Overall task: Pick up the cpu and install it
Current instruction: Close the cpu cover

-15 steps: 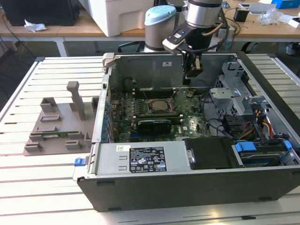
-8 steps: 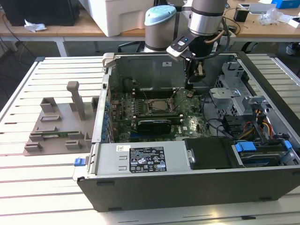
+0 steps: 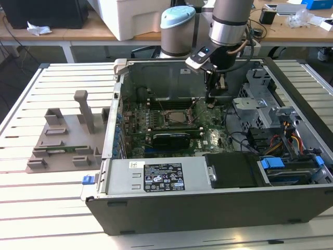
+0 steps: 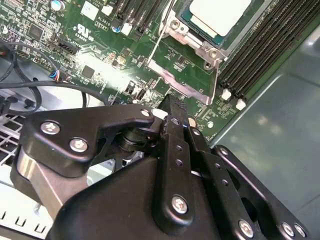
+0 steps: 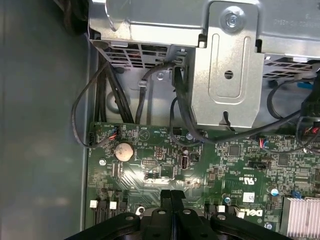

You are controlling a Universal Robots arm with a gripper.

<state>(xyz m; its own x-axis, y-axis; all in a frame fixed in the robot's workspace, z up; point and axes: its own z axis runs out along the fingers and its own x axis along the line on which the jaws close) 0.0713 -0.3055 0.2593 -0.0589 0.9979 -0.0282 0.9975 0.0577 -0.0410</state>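
1 arm reaches down into the open computer case [image 3: 208, 208], which lies on a slatted table [image 3: 47, 213]. The gripper [image 3: 210, 103] hangs low over the green motherboard [image 3: 156, 112], and whether its tip touches the board cannot be told. In both wrist views the 2 black fingers [image 5: 166, 200] are pressed flat against each other, with nothing between them.

The cpu [image 3: 175, 116] sits in its socket near the middle of the board. In the exterior view it lies near the gripper, toward the exterior view's left of it, and apart from it. In the second wrist view the cpu [image 4: 217, 15] shows its silvery-white top inside a metal socket frame [image 4: 192, 82], with a thin wire lever [image 4: 159, 47] along 1 side and black memory slots [image 4: 260, 50] on the other. The gripper [image 4: 169, 102] points at the board just outside that frame.

In the first wrist view the gripper [image 5: 171, 194] is over the motherboard [image 5: 225, 165], near a round coin battery [image 5: 123, 150]. Black cables [image 5: 80, 115] run from the board up to a metal drive cage [image 5: 227, 75].

On the table, at the exterior view's left of the case, stands a gray fixture [image 3: 67, 135].
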